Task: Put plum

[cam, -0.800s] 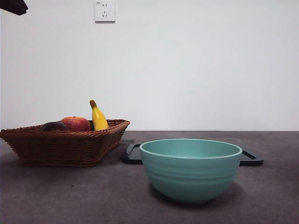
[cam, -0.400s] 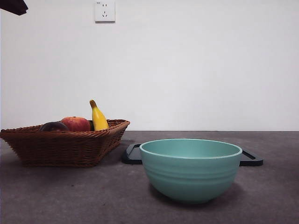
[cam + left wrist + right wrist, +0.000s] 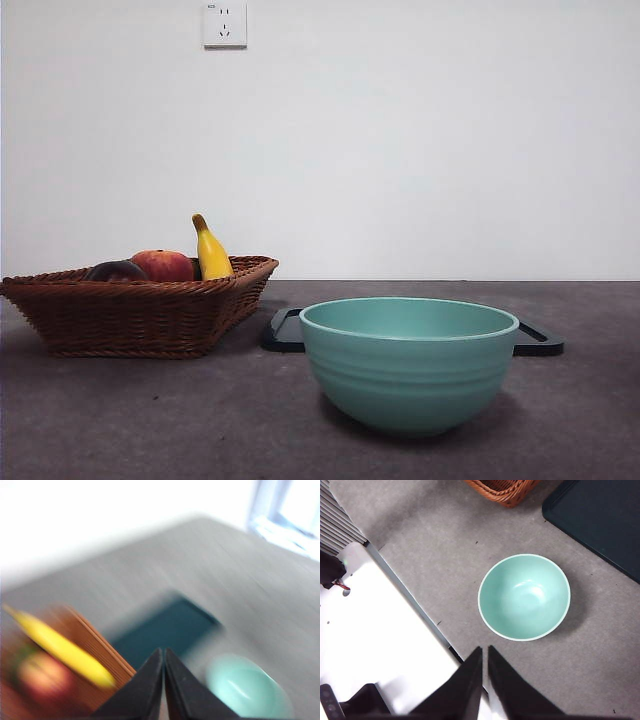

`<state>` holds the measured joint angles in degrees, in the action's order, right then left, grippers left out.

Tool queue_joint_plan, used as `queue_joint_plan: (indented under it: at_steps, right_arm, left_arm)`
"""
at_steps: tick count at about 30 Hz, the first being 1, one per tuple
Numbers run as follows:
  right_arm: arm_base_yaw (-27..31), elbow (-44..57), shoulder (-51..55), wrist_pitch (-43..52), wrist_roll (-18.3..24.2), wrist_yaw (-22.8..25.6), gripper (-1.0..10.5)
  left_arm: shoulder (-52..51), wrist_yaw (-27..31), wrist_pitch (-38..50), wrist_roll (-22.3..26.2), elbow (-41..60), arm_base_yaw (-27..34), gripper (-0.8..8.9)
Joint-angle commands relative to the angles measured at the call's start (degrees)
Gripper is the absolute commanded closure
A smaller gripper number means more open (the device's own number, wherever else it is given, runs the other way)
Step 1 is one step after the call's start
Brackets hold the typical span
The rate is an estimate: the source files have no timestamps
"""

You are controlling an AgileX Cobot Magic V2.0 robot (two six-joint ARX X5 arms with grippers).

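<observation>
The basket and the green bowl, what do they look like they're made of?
The basket looks like woven wicker or rattan: brown, ribbed weave, braided rim. The green bowl looks like glazed ceramic, possibly melamine: smooth, soft sheen, faint horizontal ridges.

grey table — wicker basket | teal bowl | dark tray, apparently flat

Woven brown wicker basket, rough ribbed weave. Teal bowl: smooth, satin glaze. Plum dark, glossy. Tabletop matt grey, finely grained.
</observation>
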<state>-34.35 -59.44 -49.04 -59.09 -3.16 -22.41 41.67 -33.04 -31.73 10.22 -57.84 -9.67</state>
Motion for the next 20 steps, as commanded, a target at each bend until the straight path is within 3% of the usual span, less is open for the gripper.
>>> queue_joint_plan:
  at_steps: [1,12,20]
  right_arm:
    - [-0.4,-1.0,-0.3,0.5,0.6,-0.1,9.4]
    - [-0.4,-1.0,-0.3,0.5,0.6,-0.1,9.4]
    - [-0.4,-1.0,-0.3,0.5,0.6,-0.1,9.4]
  left_arm:
    - [-3.9,3.5,9.2,1.2,1.2,2.2,8.06]
    - [-21.0,24.2,28.3,3.3,22.6,9.0,8.06]
    - [-30.5,26.2,30.5,3.0,38.4,11.6,8.06]
